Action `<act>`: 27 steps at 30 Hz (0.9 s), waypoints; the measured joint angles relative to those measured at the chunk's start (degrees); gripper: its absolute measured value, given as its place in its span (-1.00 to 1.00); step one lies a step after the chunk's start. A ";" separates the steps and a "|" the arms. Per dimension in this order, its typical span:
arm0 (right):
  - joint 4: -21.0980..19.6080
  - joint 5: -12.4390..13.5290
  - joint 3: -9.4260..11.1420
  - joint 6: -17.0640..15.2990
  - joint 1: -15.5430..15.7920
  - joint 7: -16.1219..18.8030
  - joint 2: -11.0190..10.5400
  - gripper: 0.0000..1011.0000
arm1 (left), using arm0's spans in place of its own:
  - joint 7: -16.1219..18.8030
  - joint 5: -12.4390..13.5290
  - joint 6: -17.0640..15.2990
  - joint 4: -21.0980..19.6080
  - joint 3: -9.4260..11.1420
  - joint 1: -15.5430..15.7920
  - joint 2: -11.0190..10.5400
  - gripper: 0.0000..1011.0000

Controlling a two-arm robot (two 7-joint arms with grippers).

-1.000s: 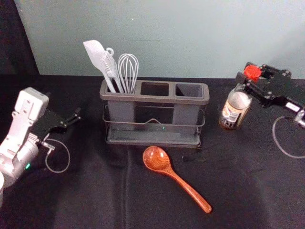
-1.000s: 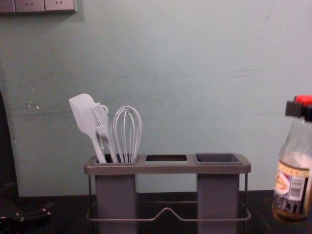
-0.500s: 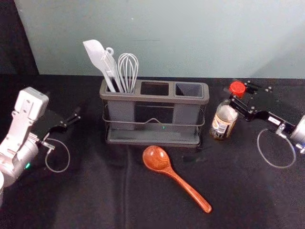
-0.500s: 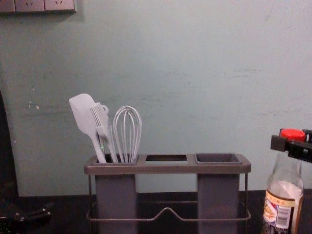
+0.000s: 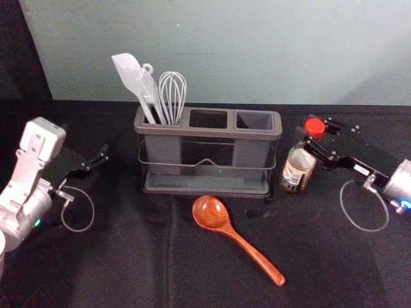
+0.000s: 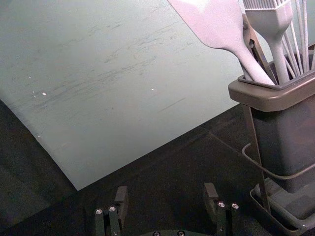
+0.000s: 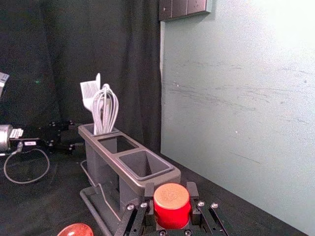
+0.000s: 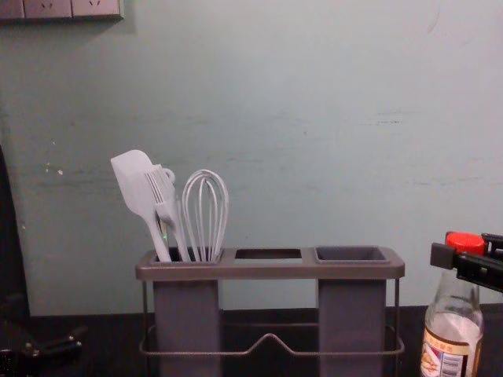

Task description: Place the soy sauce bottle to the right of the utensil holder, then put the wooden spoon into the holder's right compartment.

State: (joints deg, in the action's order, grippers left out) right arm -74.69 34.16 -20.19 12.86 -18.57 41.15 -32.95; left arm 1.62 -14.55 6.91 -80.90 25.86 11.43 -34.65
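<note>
Head view: soy sauce bottle is right of the utensil holder, near its end, small gap between. Step in hand looks like setting the bottle down. Hard to say if the base is on the black cloth yet; the chest view cuts it off. Best done by lowering straight, keeping the bottle upright and off the wire frame, and letting go only once the base sits flat. High grip, so a sideways tug while opening could tip it. Back the fingers off level.

Right gripper is closed on the bottle at the neck, fingers either side of the red cap. Left gripper is parked left of the holder, fingers spread, nothing between. Wooden spoon lies in front of the holder, untouched; right compartment empty, ready for it.
</note>
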 joint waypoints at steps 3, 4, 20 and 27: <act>0.57 -0.40 0.19 0.31 -0.07 0.20 0.38 -0.22 | 0.00 0.00 0.00 0.00 0.00 0.00 0.00 0.99; 0.67 -0.47 0.22 0.39 -0.07 0.24 0.47 -0.22 | 0.00 0.00 0.00 0.00 0.00 0.00 0.00 0.99; 2.33 -2.76 0.53 1.51 -0.56 0.30 2.07 -0.22 | 0.00 0.00 0.00 0.00 0.00 0.00 0.00 0.99; 2.97 -3.38 0.66 1.81 -0.66 -0.01 2.57 -0.22 | 0.00 0.00 0.00 0.00 0.00 0.00 0.00 0.99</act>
State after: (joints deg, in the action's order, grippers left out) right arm -71.72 30.78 -19.53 14.68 -19.23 41.13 -30.38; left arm 1.62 -14.55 6.91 -80.90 25.86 11.43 -34.65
